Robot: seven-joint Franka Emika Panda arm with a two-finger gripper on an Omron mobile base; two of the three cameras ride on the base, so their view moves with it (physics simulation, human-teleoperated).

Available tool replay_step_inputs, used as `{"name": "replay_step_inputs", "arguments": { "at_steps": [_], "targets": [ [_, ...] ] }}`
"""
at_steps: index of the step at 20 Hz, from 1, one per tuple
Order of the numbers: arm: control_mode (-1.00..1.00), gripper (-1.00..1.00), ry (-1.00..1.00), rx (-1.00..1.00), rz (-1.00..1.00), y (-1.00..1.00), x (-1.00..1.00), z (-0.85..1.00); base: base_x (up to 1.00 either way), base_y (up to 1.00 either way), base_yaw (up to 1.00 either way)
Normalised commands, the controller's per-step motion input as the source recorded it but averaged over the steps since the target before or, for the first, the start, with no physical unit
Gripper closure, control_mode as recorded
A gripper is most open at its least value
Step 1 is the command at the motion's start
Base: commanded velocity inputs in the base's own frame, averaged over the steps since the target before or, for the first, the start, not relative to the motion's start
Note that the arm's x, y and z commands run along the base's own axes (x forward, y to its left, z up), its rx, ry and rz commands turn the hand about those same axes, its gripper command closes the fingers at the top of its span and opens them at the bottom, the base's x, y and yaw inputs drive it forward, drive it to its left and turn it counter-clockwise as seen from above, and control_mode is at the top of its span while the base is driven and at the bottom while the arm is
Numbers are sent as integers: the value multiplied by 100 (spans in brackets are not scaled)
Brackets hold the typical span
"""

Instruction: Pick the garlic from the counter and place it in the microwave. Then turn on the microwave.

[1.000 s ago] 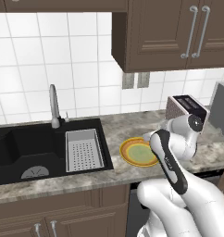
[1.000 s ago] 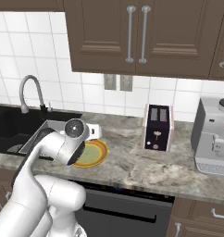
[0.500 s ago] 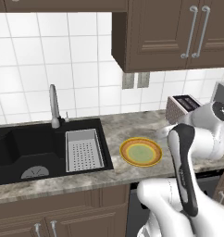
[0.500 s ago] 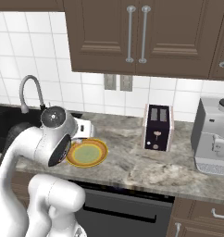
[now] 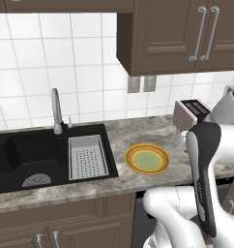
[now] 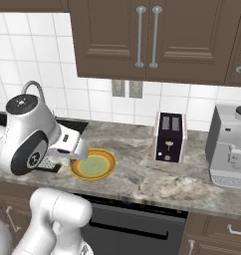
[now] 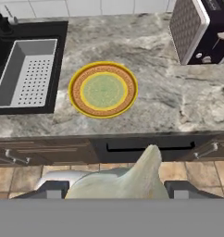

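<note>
We are swinging right off the bench (image 5: pixel 138 135); fingers (image 7: pixel 53 189) are gripping the light, lumpy garlic (image 7: pixel 127 178) around its bulb.

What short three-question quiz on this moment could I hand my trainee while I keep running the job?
1. True or false: the plate on the counter has food on it.
2. What sits between the gripper tips in the hand view? A) garlic B) spoon C) cup
3. Which appliance stands right of the plate in the right base view?

Key: 1 false, it is bare. 2 A. 3 the toaster.
</note>
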Motion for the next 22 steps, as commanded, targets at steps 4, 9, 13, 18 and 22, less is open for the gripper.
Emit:
{"name": "replay_step_inputs", "arguments": {
  "at_steps": [4, 9, 13, 18, 22],
  "targets": [
    [-100, 100, 0, 0, 0, 38, -49, -2, 0, 0, 0],
    [-100, 100, -14, -3, 0, 36, -49, -6, 0, 0, 0],
    [-100, 100, -24, -2, 0, 11, -53, 0, 0, 0, 0],
    [100, 100, -9, -1, 0, 6, -27, -2, -57, 14, 0],
    [100, 100, 0, 0, 0, 0, 0, 0, -100, 64, 1]
  ]
}}
